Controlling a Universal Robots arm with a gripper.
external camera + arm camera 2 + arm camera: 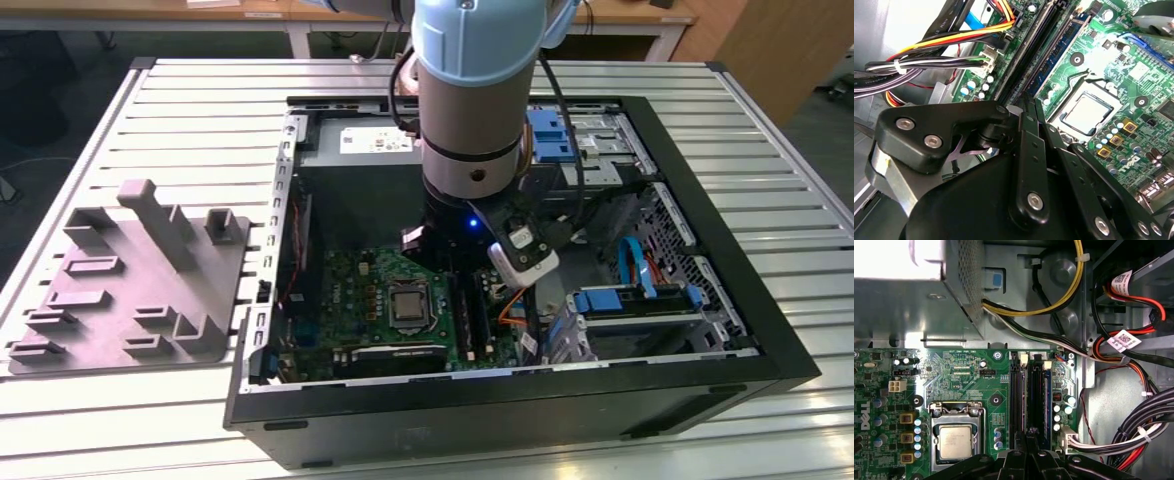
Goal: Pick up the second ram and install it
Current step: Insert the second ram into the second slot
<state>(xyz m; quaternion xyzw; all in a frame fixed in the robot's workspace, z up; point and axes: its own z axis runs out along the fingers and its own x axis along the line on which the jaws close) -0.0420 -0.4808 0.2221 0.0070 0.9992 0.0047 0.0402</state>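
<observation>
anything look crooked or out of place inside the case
Nothing stands out. The hand hangs over the ram slots on the motherboard; the slots run straight and the cables lie beside the board, off them.

The open computer case is seen from high above in the exterior view; its motherboard is framed closely in both wrist views.
</observation>
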